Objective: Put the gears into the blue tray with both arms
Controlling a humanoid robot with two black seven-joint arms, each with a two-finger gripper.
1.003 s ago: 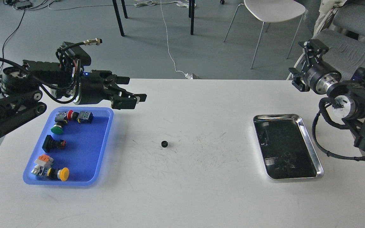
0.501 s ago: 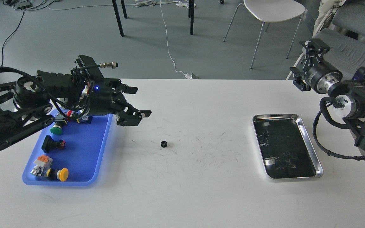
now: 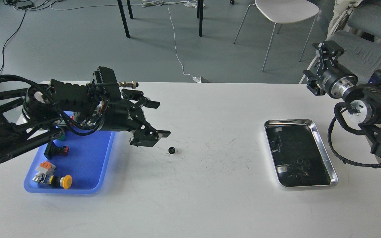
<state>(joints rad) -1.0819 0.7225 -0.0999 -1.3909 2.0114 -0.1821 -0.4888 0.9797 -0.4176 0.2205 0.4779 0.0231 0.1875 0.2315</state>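
Black and tiny, the gear (image 3: 172,150) lies on the white surface (image 3: 210,198) right of the blue tray (image 3: 88,165), so the left gripper (image 3: 155,120), fingers spread and empty, should straddle it squarely before pinching; the right gripper's (image 3: 319,69) fingers are open and empty.

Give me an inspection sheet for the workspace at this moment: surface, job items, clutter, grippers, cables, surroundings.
Surface: white table, scuffed with dark marks mid-table.
Job's things: one gear lying on the table, outside the blue tray; no gear visible in the tray.
Clutter: push-button switches in the blue tray, including a yellow-capped one; steel tray at right, contents unclear.
Grippers: left gripper open, fingers spread, just left of the gear, not touching it; right gripper raised at the table's far right edge, open and empty.
Cables: black cable loop on the right arm; white cable on the floor.
Surroundings: white chair, grey floor.
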